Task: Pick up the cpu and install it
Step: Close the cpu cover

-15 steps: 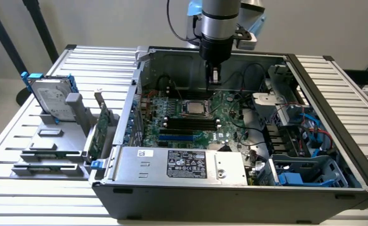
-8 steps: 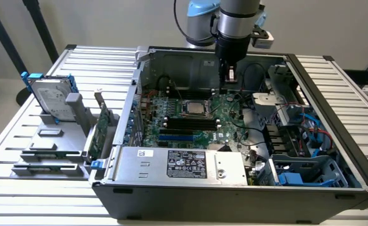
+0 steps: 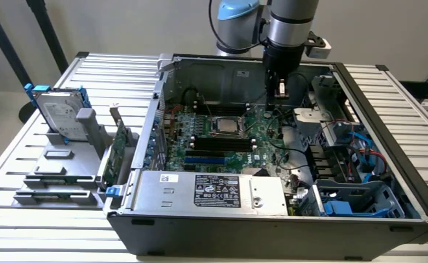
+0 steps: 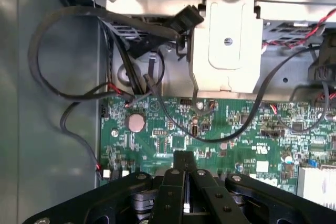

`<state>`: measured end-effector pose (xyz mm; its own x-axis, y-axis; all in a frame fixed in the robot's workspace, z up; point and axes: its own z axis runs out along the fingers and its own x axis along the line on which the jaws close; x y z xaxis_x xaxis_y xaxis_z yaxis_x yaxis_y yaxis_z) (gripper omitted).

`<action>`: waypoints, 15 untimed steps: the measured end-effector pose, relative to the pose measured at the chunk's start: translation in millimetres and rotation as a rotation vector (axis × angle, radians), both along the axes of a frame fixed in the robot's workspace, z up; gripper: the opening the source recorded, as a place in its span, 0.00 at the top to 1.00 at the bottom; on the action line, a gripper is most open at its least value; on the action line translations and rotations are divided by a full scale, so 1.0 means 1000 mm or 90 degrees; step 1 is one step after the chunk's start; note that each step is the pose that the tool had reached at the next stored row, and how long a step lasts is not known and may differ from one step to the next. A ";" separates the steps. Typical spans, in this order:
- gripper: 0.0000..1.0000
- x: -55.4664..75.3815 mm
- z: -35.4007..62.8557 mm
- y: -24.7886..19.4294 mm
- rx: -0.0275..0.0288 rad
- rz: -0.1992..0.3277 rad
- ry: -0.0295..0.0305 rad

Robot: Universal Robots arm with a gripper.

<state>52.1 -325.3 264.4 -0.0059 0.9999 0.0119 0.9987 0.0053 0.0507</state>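
Reads as a thin, stiff, light chip: the cpu, dull silver on top, apparently lying flat inside the dark socket frame near the middle of the green board, though too small in the exterior view to say whether fully seated. Likely slick on the metal face and fragile underneath, so best taken by two opposite edges and kept level, never pinched across the top or dragged. No give to it, and little weight to fight.

Hovering over the board toward the back wall of the case, well apart from the socket, fingers pressed together with nothing visible between them: the gripper. In the wrist view, the same closed gripper above the board, near a round coin cell and a pale metal bracket.

Tight quarters all round. Black cables looping beside the case wall, and dark memory slots just beside the socket. A hard, bumpy, unforgiving surface, boxed in by the open computer case on a slatted metal table. Off to the exterior view's left, a hard drive upright in a grey rack.
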 end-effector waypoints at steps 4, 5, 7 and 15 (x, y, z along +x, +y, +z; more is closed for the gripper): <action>0.89 0.000 -0.0072 0.0000 0.0000 0.000 0.0002; 0.89 0.000 -0.0082 0.0000 0.0000 0.000 0.0013; 0.89 -0.001 -0.0087 0.0000 0.0000 0.000 0.0109; 0.89 -0.001 -0.0087 -0.0002 0.0000 0.000 0.1022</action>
<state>50.9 -325.5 255.7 -0.0041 0.9999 0.0126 0.9940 0.0054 -0.1096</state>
